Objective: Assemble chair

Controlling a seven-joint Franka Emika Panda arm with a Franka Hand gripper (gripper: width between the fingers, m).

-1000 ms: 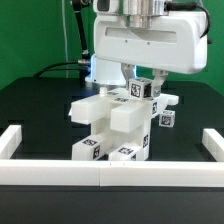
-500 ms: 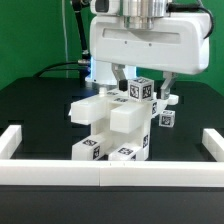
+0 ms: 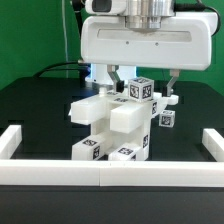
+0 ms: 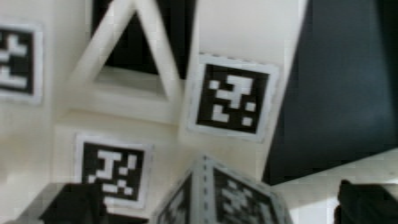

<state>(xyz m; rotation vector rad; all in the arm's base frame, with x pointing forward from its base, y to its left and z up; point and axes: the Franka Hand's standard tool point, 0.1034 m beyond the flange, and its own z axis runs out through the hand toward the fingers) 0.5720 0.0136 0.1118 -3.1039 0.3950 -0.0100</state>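
**Jaws fully spread above the part-built chair, nothing held**

Location of work piece: The chair [image 3: 122, 120] stands upright as one white blocky stack near the middle of the black surface [image 3: 40, 110]. It sits just behind the front run of the low white border rail [image 3: 60, 176] and does not touch it. Black-and-white square tags show on several faces: two low on the front, others up the side toward the exterior view's right.

Top of stack: A small tagged block [image 3: 141, 89] forms the highest visible point, set toward the exterior view's right of the structure.

Jaws: Spread wide and empty. The two fingers [image 3: 113, 80] hang down from the wide white hand housing [image 3: 140, 45], one on each side of the tagged block, with a visible gap on both sides. Neither finger touches a part.

Wrist view: The camera looks closely down on white chair faces carrying three or more tags. The picture is soft. The two dark fingertips [image 4: 80, 203] sit at opposite edges of the frame, with a corner of the small tagged block between them and no contact visible.

Surroundings: A green backdrop [image 3: 30, 40] stands behind the surface.
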